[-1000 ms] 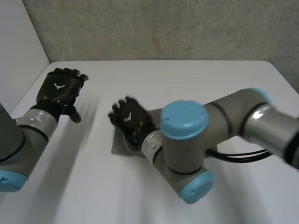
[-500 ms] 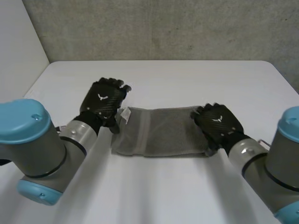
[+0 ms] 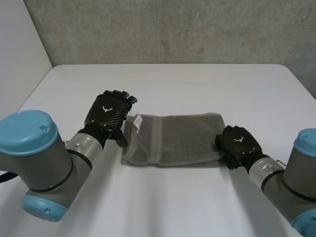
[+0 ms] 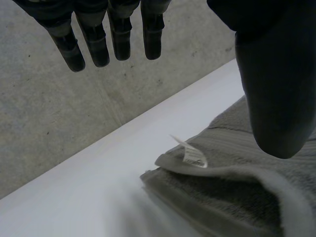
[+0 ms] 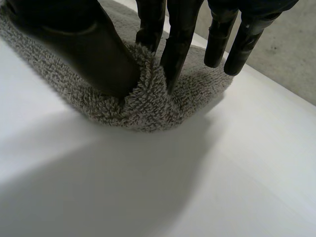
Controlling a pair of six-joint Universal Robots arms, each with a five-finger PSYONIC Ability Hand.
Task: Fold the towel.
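**Open counter behind and in front of the towel**

The towel (image 3: 173, 139) lies across the middle of the counter (image 3: 197, 81) and blocks any low sweep there. The left robot hand (image 3: 108, 112) stands at its left end with straight fingers. The right robot hand (image 3: 238, 145) pinches its near right corner between thumb and fingers. The arms fill the near corners of the counter. Bare counter runs free from the towel to the back wall (image 3: 173, 29), and also in front of the towel between the arms. A side wall (image 3: 19, 49) closes the left.
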